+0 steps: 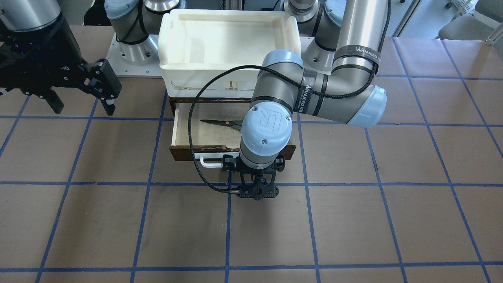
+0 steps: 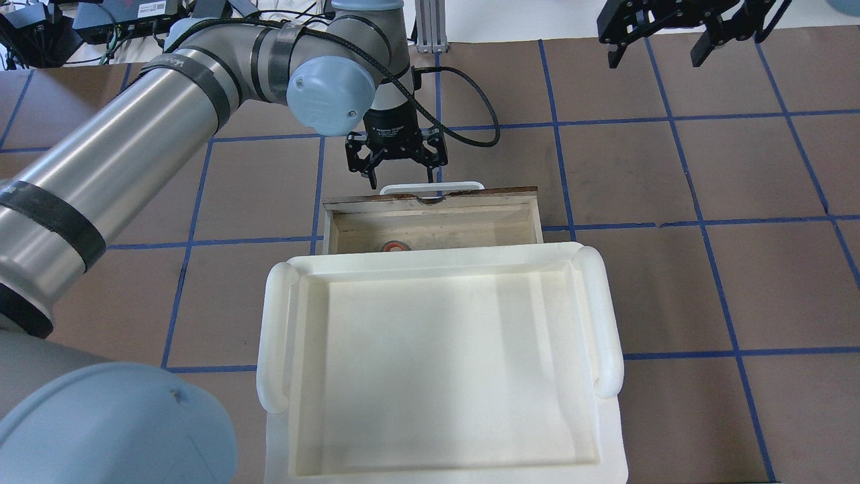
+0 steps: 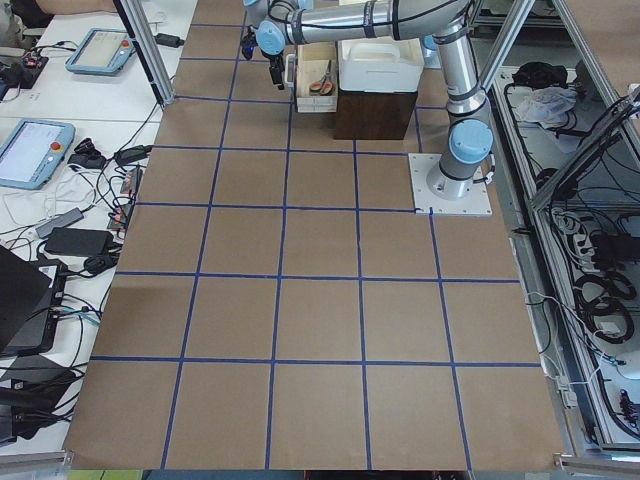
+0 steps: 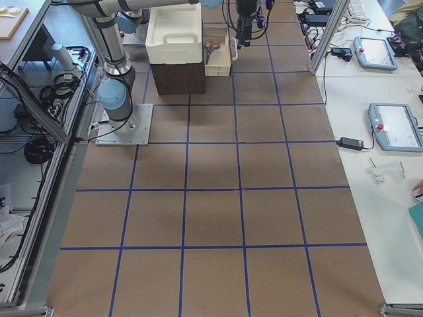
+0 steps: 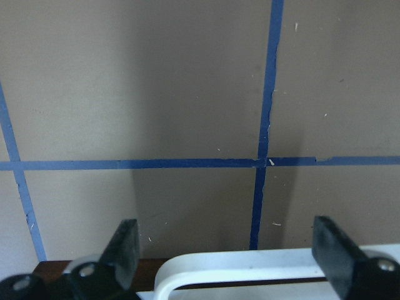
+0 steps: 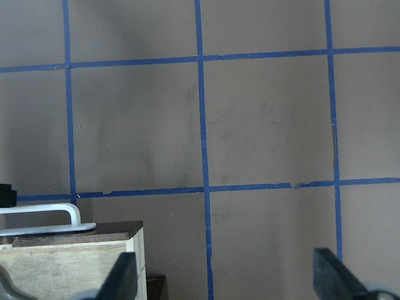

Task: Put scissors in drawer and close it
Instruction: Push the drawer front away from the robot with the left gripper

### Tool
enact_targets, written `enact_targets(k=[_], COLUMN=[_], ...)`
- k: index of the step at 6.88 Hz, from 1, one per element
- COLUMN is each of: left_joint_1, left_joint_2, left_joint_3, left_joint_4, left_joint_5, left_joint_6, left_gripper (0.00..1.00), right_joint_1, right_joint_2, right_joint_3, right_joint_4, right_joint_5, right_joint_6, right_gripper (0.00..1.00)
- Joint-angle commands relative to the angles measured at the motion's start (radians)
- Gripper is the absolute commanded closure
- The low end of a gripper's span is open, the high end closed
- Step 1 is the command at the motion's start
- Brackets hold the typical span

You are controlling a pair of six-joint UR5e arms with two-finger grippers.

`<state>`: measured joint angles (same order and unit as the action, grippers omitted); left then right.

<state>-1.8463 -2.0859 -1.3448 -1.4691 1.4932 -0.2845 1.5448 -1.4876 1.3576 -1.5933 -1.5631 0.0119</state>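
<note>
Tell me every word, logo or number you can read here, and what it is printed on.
"WANJEED": black strap around the silver tube of the left arm; the letters after it are cut off.
"UR": moulded logo on the blue joint cap above the left gripper.
Unreadable: lettering on a second strap and small white print on the left gripper's body, both too blurred.
No numbers can be read.

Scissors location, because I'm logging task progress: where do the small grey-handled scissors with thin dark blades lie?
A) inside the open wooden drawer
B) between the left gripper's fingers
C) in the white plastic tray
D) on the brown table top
A: the front-facing view shows the small grey-handled scissors lying flat on the pale plywood floor of the open dark-fronted wooden drawer.
</note>
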Motion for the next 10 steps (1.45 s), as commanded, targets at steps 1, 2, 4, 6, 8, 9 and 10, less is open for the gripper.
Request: enact_targets(k=[1,2,4,6,8,9,10], left_joint_1=[-0.001,-0.001,0.006,0.001,-0.007,-0.010,-0.010], left_joint_2=[0.000,0.003,0.009,0.009,0.009,0.003,0.000], left_joint_3=[-0.008,-0.008,-0.016,-0.046,-0.053,-0.053,-0.062], left_joint_4=[-0.029,-0.069,-0.126,-0.149,-0.212,-0.212,-0.212], left_joint_5=[-0.002,-0.005,-0.047,-0.045,-0.050,-0.053,-0.056], left_joint_6=[0.001,-0.001,-0.001,-0.036,-0.065,-0.093,-0.102], left_gripper=[0.00,0.00,0.00,0.00,0.00,0.00,0.00], right_joint_1=[0.000,-0.002,-0.014,-0.015,-0.014,-0.014,-0.015], right_joint_2=[0.001,0.001,0.001,0.000,0.000,0.000,0.001], right_joint_3=[0.002,0.002,0.002,0.002,0.002,0.003,0.003], right_joint_4=[-0.002,-0.001,-0.001,0.003,0.001,-0.002,-0.002], right_joint_5=[0.000,-0.003,-0.003,-0.012,-0.006,-0.003,-0.012], right_joint_6=[0.005,0.000,-0.003,-0.004,0.006,0.010,0.010], right_gripper=[0.00,0.00,0.00,0.00,0.00,0.00,0.00])
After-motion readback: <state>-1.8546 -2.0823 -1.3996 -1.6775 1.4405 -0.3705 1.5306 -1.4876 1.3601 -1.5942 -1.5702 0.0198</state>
